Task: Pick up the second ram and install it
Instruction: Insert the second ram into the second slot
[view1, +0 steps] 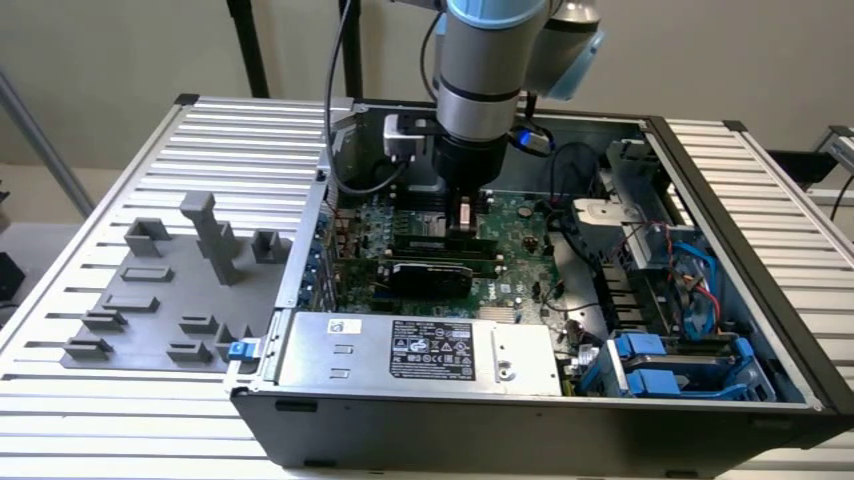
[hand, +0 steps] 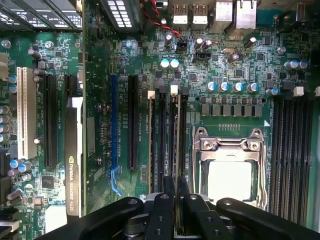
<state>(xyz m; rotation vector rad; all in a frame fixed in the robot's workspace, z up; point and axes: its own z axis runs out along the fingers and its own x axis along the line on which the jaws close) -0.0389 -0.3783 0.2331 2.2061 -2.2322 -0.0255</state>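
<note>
One memory stick is standing edge-on in a black slot beside the silver socket, near the motherboard's middle. Your gripper is pinching its top edge; you're seating it, so I judge straight downward pressure is needed.

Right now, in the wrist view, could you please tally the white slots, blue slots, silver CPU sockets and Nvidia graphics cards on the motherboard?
Long white expansion slot: 1
Long blue expansion slot: 1
Silver metal CPU socket: 1
Black Nvidia graphics card: 1
Total: 4
</note>
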